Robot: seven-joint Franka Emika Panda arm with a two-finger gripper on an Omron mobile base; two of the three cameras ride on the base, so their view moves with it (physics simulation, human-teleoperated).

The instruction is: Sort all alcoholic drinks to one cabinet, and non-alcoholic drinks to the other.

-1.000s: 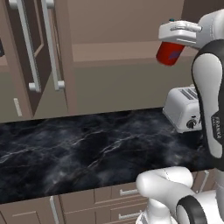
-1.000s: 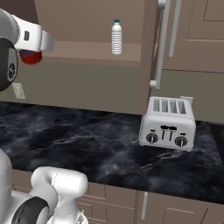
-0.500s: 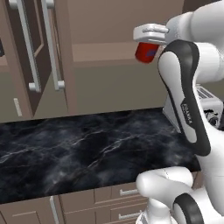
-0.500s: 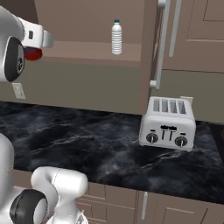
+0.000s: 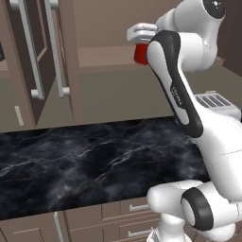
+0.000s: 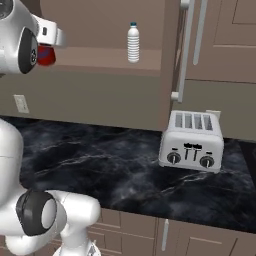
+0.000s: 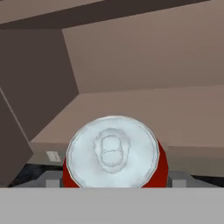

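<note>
At the open brown wooden cabinet (image 6: pixel 100 60) above the black marble counter (image 5: pixel 94 160), the white robot arm (image 5: pixel 184 94) carries the short red can with a silver top (image 7: pixel 114 153).

Largest risk, as I judge it: the arm's elbow or the can clips the cabinet's shelf edge or open door (image 5: pixel 38 52), jarring the load. Next, the end effector (image 7: pixel 114 181), its fingers pinching the can's sides from either flank, could lose the smooth can, dropping it onto the counter. Smallest: the can could knock the small white ribbed plastic bottle with a blue cap (image 6: pixel 133 43) standing on that shelf.
</note>
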